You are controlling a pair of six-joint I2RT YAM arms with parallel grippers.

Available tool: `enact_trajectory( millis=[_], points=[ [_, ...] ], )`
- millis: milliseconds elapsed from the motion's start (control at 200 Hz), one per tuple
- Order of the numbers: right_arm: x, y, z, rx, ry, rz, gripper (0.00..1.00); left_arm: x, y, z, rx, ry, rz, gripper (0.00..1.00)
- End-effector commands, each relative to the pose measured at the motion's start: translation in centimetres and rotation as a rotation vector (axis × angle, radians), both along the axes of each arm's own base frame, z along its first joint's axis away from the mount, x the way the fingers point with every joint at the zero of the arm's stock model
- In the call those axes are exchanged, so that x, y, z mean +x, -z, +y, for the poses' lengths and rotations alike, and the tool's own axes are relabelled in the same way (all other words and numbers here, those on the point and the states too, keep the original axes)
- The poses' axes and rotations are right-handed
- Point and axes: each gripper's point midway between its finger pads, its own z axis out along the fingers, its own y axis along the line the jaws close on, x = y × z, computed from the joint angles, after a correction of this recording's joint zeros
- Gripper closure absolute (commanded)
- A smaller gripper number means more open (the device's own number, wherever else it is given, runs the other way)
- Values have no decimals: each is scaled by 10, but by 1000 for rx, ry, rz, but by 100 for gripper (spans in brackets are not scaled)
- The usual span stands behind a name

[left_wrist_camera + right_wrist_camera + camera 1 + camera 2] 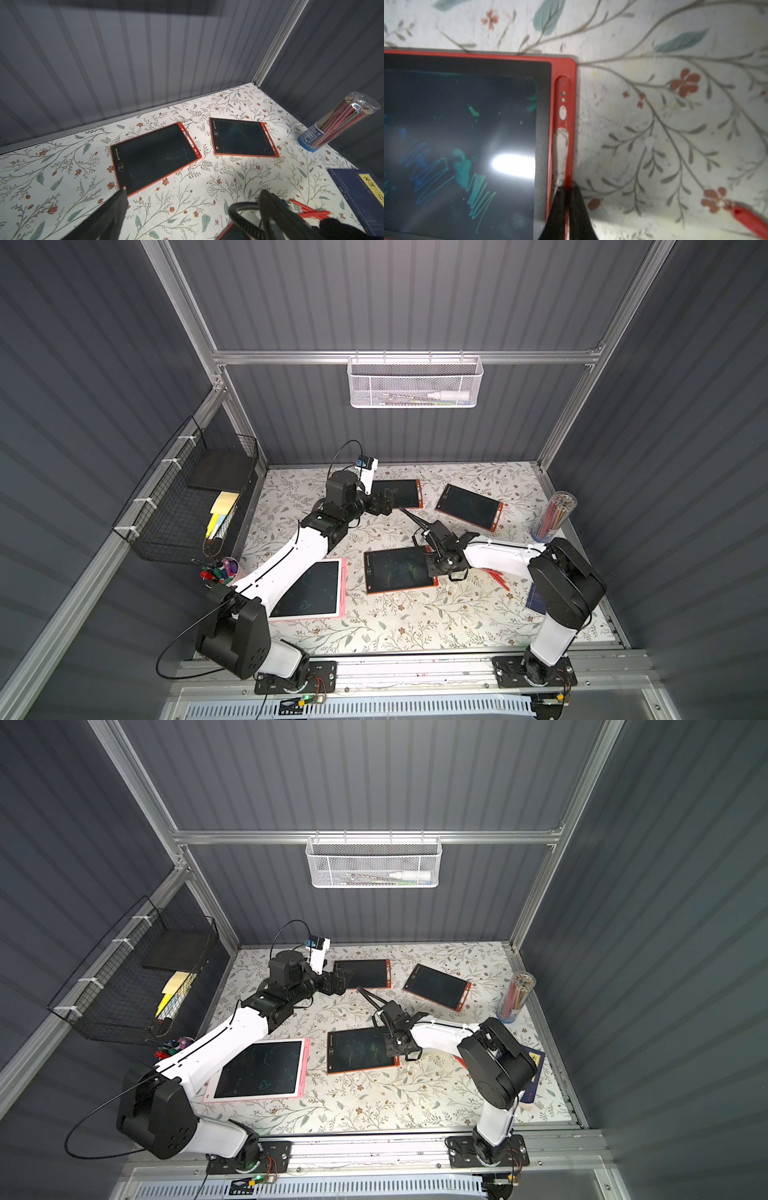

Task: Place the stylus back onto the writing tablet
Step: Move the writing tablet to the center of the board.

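Near the middle of the table (415, 626), the right claw (568, 190) is closed at the empty side slot of the red-framed tablet (467, 124). Farther back, the left claw (193, 207) is spread wide, empty, above the table just beside the corner of a far tablet (153, 155).
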Motion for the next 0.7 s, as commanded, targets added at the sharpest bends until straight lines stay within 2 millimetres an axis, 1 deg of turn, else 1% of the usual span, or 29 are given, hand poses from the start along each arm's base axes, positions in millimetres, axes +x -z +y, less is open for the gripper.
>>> enact_trajectory(
  millis=[0, 65, 130, 220, 275, 415, 500, 610, 645, 695],
  points=[
    [-28, 9, -19, -39, 44, 101, 85, 1, -18, 3, -15, -6, -33, 1],
    [-24, -2, -19, -38, 30, 66, 77, 1, -15, 2, -4, -1, -33, 1],
    [-20, -14, -22, -49, 13, 40, 73, 2, -14, 3, -1, -4, -30, 1],
    [-19, -27, -35, -71, 14, 22, 68, 1, -15, 3, -15, -4, -33, 1],
    [-18, -31, -47, -78, 32, 18, 66, 0, -15, 2, -20, 0, -36, 1],
    [-15, -36, -83, -138, 83, 21, 65, -2, -14, 2, -26, 3, -37, 1],
    [-9, -37, -98, -162, 126, 17, 60, -4, -15, 2, -33, 10, -39, 1],
    [-1, -34, -106, -138, 171, 41, 55, -7, -16, 1, -40, 19, -38, 1],
    [1, -32, -107, -132, 176, 44, 51, -8, -16, 1, -41, 21, -37, 1],
    [4, -30, -108, -126, 183, 54, 51, -9, -16, 1, -42, 24, -37, 1]
  ],
)
